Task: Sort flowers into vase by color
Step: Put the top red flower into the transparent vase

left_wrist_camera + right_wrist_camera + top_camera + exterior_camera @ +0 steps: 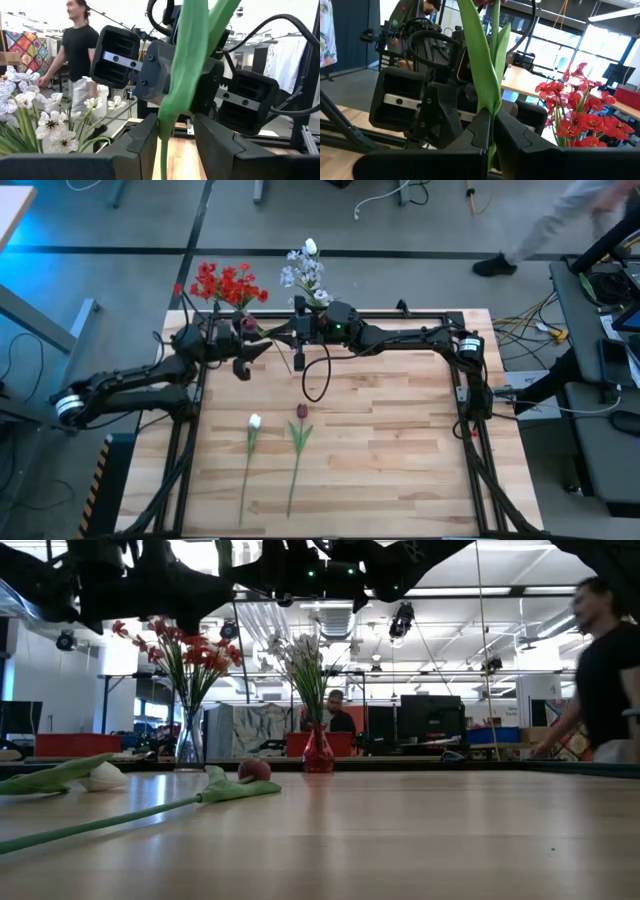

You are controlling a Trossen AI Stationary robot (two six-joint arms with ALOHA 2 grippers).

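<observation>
High view: grippers point(262, 340) facing, mid-handover.

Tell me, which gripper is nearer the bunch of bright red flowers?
Left. The left gripper sits just beside the red flowers; the right gripper lies farther along, nearer the white spray.

an open-plan lab or workshop is indicated: monitors point(430, 720) are ranged along benches, cables point(520, 330) are strewn over the concrete floor point(120, 220).
</observation>
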